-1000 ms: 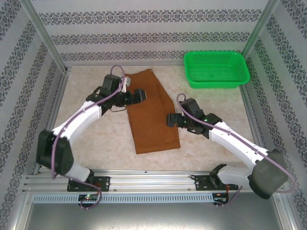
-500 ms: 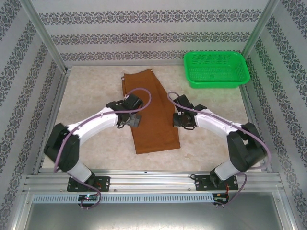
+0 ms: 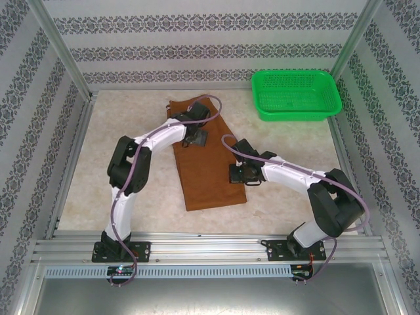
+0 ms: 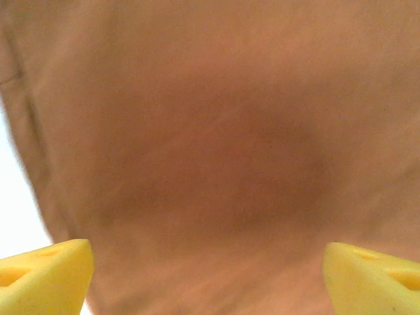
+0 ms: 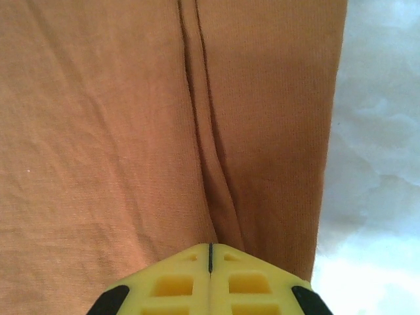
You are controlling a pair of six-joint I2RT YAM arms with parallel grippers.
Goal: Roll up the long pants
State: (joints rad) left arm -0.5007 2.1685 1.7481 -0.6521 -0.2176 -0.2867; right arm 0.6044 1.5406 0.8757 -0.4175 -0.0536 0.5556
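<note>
Two arms, top view: left arm (image 3: 157, 138) bends up and over from the near left, right arm (image 3: 289, 174) reaches in from the near right
Two grippers, top view: left gripper (image 3: 195, 138) is over the far part of the pants (image 3: 209, 180); right gripper (image 3: 236, 174) is at the pants' right edge, nearer the bases; jaw state is hard to read from here
One pants, top view: rust-brown, laid flat and long about mid-table, far end leaning left, near end to the right
One basket, top view: green basket (image 3: 296, 94) in the far right corner, well apart from the pants
Table, top view: pale marbled table (image 3: 118, 177), with a metal rail (image 3: 210, 246) along the near edge bearing both arm bases
Room, top view: three walls (image 3: 197, 49) in grey-and-white patterned stripes, with metal posts (image 3: 62, 56) at the far corners
Two fingers, left wrist view: yellow fingers (image 4: 46, 279) sit in the bottom corners, spread wide apart and gripping nothing
Pants, left wrist view: brown cloth close under the camera and blurred, a seam (image 4: 26, 131) down its left side, a sliver of pale table beyond it
Two fingers, right wrist view: yellow fingers (image 5: 174, 279) pressed together tip to tip
Pants, right wrist view: a lengthwise crease (image 5: 203, 144) runs down to the closed tips; whether cloth is pinched between them I cannot tell; the cloth's edge lies to the right, with pale table past it
</note>
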